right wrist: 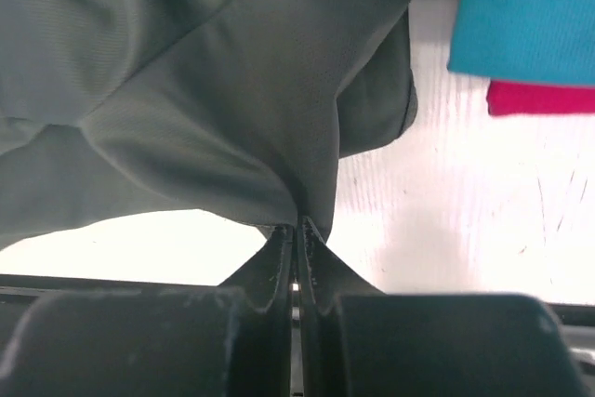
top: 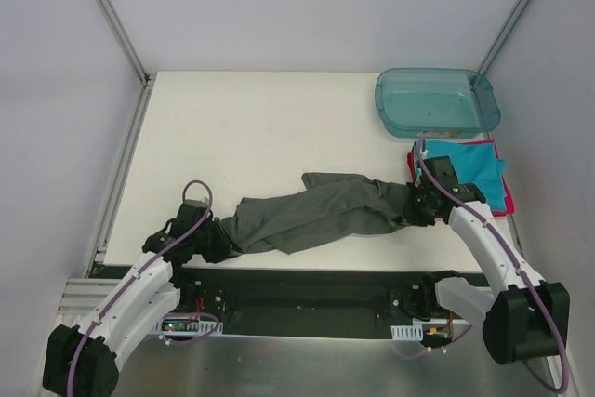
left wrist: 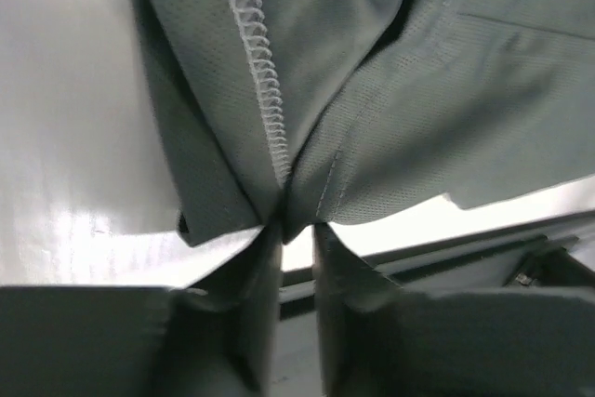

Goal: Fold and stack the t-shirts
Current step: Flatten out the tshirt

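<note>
A dark charcoal-grey t-shirt (top: 316,211) lies stretched out in a crumpled band along the table's near edge, between my two grippers. My left gripper (top: 223,241) is at its left end. In the left wrist view that gripper (left wrist: 296,230) has its jaws a narrow gap apart, with a fold of the grey cloth (left wrist: 372,90) still sitting between the tips. My right gripper (top: 414,206) is at the shirt's right end. Seen from the right wrist, it (right wrist: 297,228) is shut on a pinch of the grey cloth (right wrist: 186,90). A folded teal t-shirt (top: 474,174) lies on a red-pink one (top: 503,207) at the right.
A translucent teal plastic tub (top: 487,104) stands at the back right, just behind the folded shirts. The teal shirt (right wrist: 530,16) and the red-pink shirt (right wrist: 539,99) are close to the right gripper. The table's near edge and a black rail run just below both grippers.
</note>
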{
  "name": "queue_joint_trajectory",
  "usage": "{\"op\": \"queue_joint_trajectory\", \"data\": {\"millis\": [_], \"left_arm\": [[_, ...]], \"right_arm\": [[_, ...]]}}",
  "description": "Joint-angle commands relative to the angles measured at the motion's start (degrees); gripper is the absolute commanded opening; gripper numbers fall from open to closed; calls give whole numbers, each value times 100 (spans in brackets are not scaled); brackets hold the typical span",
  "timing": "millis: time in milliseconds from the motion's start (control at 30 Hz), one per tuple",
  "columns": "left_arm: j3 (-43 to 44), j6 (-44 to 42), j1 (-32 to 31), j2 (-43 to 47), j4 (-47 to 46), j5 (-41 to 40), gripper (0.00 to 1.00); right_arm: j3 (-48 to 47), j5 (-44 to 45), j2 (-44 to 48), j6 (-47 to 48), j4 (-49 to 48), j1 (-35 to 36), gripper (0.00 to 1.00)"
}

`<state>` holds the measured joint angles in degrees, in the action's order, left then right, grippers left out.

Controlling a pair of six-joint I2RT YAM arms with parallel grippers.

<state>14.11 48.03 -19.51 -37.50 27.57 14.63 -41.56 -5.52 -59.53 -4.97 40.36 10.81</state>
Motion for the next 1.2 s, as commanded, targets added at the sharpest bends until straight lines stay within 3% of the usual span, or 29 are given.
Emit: {"op": "queue_joint_trajectory", "data": {"millis": [0,67,300,500,667,833,1167], "left_arm": [[-101,418,-27,242,336,312,35],[-5,392,-36,304,380,338,49],[846,-47,-36,234,442,215,75],[1647,-505,-36,-380,706,-197,83],[1824,-540,-27,-1206,320,-672,68],[1753,-619,-27,-2032,-681,-453,52],[1780,-778,-27,-3000,-1078,-392,43]], "right_arm": [[175,261,-67,-109,315,9,0],[175,271,-181,-109,280,9,0],[61,261,-331,93,279,9,0],[43,385,-375,119,297,9,0],[52,367,-375,111,271,9,0],[69,332,-358,119,262,18,0],[104,385,-226,84,262,18,0]]}}
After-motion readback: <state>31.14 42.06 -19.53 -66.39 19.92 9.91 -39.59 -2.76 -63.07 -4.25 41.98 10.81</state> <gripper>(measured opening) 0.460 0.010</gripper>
